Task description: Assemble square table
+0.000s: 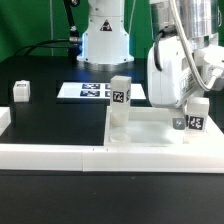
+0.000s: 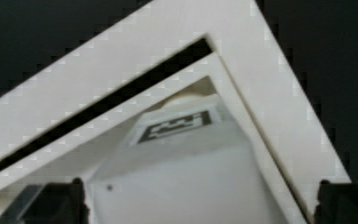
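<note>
The white square tabletop (image 1: 150,133) lies at the exterior view's right with its low rim up. One tagged white leg (image 1: 120,100) stands upright at its far left corner. A second tagged leg (image 1: 195,119) stands at its right side, just under my gripper (image 1: 190,100). A third small leg (image 1: 21,91) rests alone at the far left. In the wrist view my gripper (image 2: 197,206) is open, its dark fingers (image 2: 51,205) wide apart with the second leg between them. Below them are the tabletop's corner rim (image 2: 247,90) and a square tag (image 2: 176,126).
A long low white border rail (image 1: 60,155) runs along the table's front edge. The marker board (image 1: 95,91) lies flat at the back middle, in front of the robot's white base (image 1: 105,35). A green backdrop stands behind.
</note>
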Robot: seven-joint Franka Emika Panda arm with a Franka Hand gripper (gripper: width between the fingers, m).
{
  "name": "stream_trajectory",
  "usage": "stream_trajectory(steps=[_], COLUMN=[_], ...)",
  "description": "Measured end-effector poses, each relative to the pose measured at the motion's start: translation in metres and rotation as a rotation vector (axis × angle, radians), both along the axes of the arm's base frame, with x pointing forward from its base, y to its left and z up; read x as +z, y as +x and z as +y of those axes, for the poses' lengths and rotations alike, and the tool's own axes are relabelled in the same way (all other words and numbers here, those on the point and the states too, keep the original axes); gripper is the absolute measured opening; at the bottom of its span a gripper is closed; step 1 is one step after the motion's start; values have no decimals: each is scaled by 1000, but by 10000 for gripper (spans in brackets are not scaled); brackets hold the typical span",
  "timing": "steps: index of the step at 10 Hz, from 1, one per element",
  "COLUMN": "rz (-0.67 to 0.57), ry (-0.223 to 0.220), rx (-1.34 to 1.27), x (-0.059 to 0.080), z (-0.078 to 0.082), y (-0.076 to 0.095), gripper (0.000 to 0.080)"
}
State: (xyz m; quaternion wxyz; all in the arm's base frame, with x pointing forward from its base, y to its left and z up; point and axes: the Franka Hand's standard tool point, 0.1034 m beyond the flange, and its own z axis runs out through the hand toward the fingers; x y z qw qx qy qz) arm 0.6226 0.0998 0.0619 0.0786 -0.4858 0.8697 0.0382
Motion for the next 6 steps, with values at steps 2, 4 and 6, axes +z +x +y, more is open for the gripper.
stream_trajectory(steps=[2, 4, 6], rz=[1, 1, 1], ry=[0, 0, -1], rx=[0, 0, 0], x=[0, -1, -1], z=[0, 0, 0], y=[0, 0, 0], gripper=[649, 649, 649])
